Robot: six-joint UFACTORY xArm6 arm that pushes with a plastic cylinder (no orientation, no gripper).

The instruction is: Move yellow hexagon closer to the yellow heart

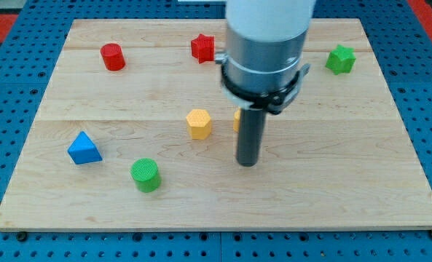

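The yellow hexagon [199, 123] sits near the board's middle. Just to its right, a sliver of another yellow block [237, 120] shows at the left edge of my rod; the rod hides most of it, so I cannot make out its shape. My tip [248, 163] rests on the board, to the right of and a little below the hexagon, and just below the hidden yellow block. The tip stands apart from the hexagon.
A red cylinder [113, 57] and a red star [202, 48] lie near the view's top. A green star [340, 60] lies at top right. A blue triangle [84, 148] and a green cylinder [146, 175] lie at lower left on the wooden board [332, 182].
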